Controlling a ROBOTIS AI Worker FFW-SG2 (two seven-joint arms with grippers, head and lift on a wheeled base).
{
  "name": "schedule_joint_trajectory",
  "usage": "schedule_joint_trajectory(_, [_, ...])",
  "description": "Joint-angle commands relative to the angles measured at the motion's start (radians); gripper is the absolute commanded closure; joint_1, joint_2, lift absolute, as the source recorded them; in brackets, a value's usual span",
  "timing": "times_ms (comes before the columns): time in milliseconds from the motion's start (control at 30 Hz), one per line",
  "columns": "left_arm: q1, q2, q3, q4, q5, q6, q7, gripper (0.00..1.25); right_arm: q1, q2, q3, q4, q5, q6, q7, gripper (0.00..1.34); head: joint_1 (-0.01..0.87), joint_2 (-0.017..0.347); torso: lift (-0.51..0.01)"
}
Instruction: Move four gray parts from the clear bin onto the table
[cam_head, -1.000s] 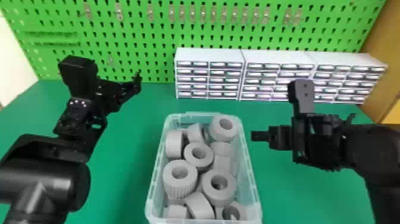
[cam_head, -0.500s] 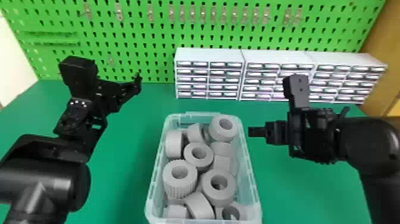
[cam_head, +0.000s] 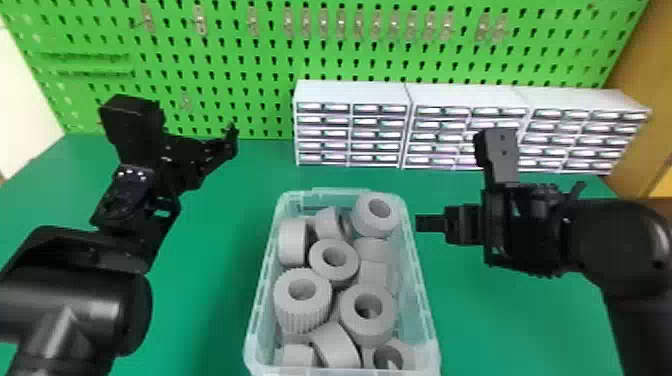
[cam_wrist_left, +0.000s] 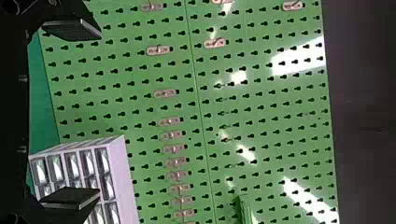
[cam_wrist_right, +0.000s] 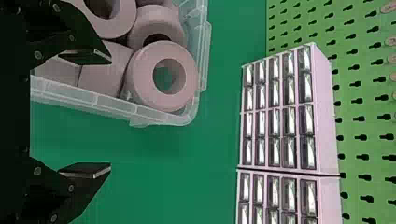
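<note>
Right gripper (cam_head: 425, 223): it is wide open, the 2 flat black fingers stand well apart, and it has hold of nothing. It is just beside the long wall of the bin, with its tips toward this wall.
Clear bin (cam_head: 430, 320): of see-through plastic, a long box with rounded corners and a thin rim. It lies to the left of the right gripper, and to the right of the left gripper and nearer to the robot.
Gray parts: at least 9 thick round pieces with a matt surface, heaped in the bin, to the left of the right gripper. The ribbed part (cam_head: 302, 307) has fine grooves around its side. The smooth ring (cam_head: 376, 214), with a round hole, is near the right gripper's tips.
Left gripper (cam_head: 229, 142): also opened wide, with empty space between its 2 fingers; it is in front of the pegboard.
Table (cam_head: 500, 320): flat and green, it extends below both grippers.
Drawer cabinets (cam_head: 352, 90): pale boxes with rows of small shiny drawers, farther away than the right gripper.
Pegboard (cam_head: 240, 65): green, with many small keyhole-shaped holes, behind both grippers.
</note>
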Motion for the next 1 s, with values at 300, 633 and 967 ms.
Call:
schedule_joint_trajectory(300, [-0.001,0.0,0.0,0.0,0.0,0.0,0.0,0.11,0.0,0.005,-0.003,0.0,0.002,0.0,0.0,0.45,0.678,0.034,-0.05])
schedule_joint_trajectory(633, [0.0,0.0,-0.002,0.0,-0.006,0.002,0.0,0.11,-0.037,0.011,0.048,0.054,0.033,-0.035,0.0,0.45,0.678,0.034,-0.05])
schedule_joint_trajectory(967, [-0.001,0.0,-0.006,0.003,-0.008,0.004,-0.001,0.11,-0.093,0.014,0.141,0.169,0.053,-0.118,0.003,0.45,0.678,0.034,-0.05])
